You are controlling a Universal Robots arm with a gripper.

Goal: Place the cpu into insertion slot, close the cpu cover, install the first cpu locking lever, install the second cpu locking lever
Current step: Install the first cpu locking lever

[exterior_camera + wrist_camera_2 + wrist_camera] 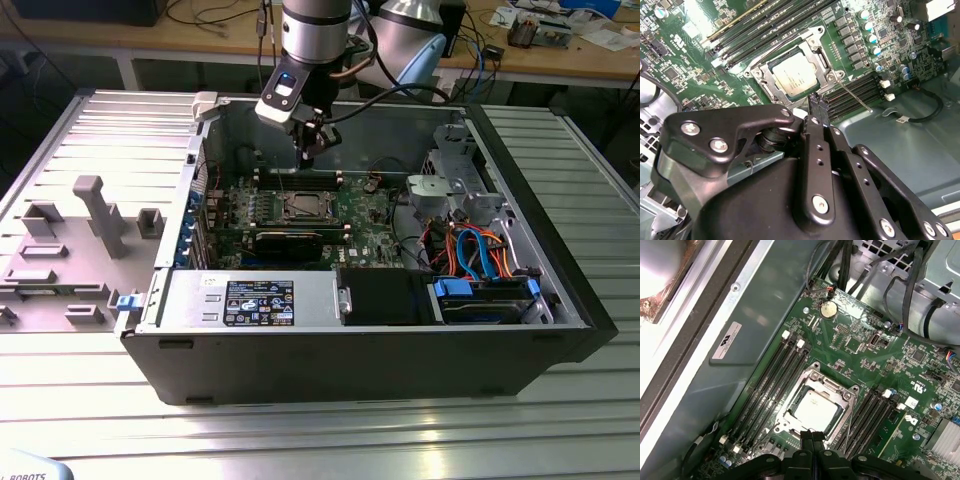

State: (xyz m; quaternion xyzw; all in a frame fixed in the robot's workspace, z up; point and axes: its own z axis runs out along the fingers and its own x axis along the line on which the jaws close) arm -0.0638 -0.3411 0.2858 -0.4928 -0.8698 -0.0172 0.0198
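The cpu (pixel 794 75) (pixel 815 408), a silver-grey square chip, lies flat in the insertion slot (pixel 303 206) on the green board inside the open computer case. The silvery cpu cover (pixel 763 76) (pixel 826 384) lies down around it, framing the chip in its window. A thin wire locking lever (pixel 854 95) sticks out slantwise from a socket corner, over the memory slots. Another thin lever wire runs along one side of the socket. My gripper (pixel 307 158) (pixel 816 102) (pixel 810 434) hangs a little above the socket's edge. Its black fingers are pressed together, shut, with nothing between them.
Long black memory slots (pixel 772 385) flank the socket on both sides. A black expansion card (pixel 288 240) lies in front of it. The drive cage (pixel 460 175) and blue and orange cables (pixel 480 255) fill the case's right. A grey fixture plate (pixel 70 250) sits outside, left.
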